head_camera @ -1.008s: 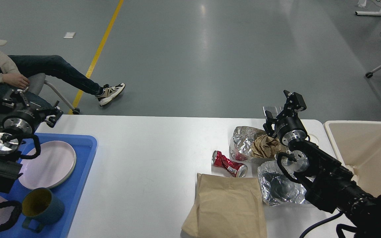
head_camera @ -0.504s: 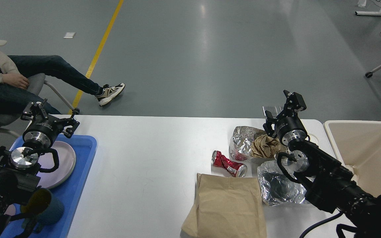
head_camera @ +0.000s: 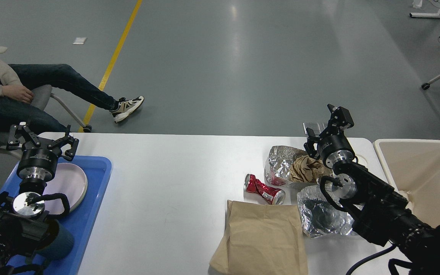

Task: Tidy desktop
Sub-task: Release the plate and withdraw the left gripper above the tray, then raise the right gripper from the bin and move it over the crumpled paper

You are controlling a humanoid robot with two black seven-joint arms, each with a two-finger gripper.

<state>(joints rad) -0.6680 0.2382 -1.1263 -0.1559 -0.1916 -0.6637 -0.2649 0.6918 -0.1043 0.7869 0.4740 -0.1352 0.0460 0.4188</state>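
Head view. Bench: white, fills the lower frame; litter on its right half.
Risk: crushed can likely rolls if nudged; foil may tear.
Left pincer: spread wide, empty, above the blue tray.
Right pincer: spread unclear, over crumpled paper.

Black jointed arms, polished silver joint discs, looping black cables, black two-finger jaws

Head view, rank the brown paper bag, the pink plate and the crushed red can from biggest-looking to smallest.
1. Brown paper bag, though it lies nearest the camera.
2. Pink plate, partly hidden by the left arm.
3. Crushed red can.
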